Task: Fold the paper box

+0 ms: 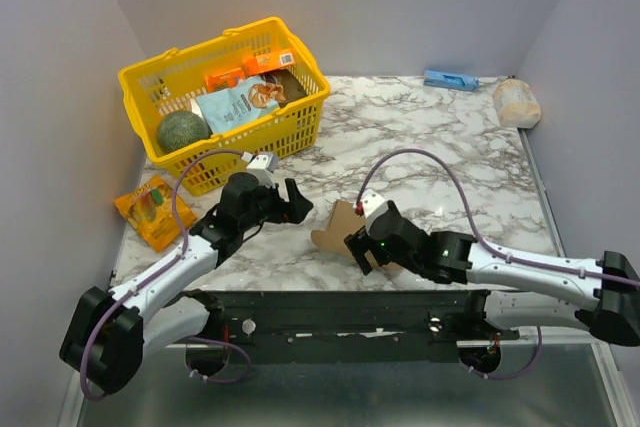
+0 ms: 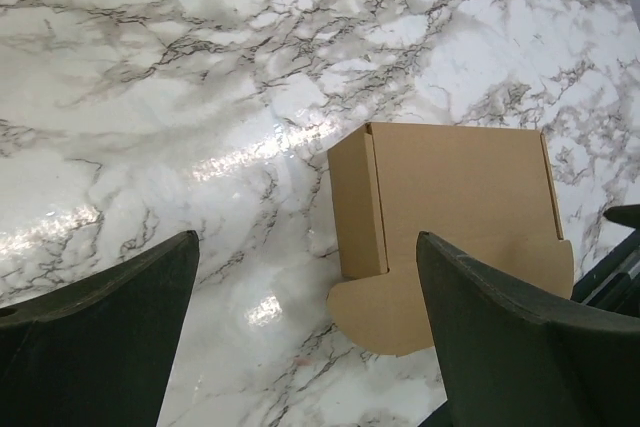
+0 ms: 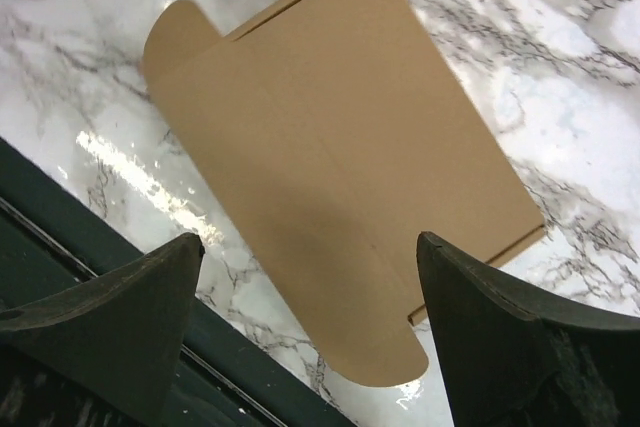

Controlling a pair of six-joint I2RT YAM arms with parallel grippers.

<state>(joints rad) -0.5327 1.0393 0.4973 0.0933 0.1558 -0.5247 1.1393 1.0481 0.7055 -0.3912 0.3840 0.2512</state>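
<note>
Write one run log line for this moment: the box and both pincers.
paper box: lies on the marble table, rounded flap out | left pincer: open, empty, beside box | right pincer: open, empty, over box

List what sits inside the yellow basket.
In the basket: a green ball, a pale blue bag and orange packets. Anything beneath them is covered.
</note>
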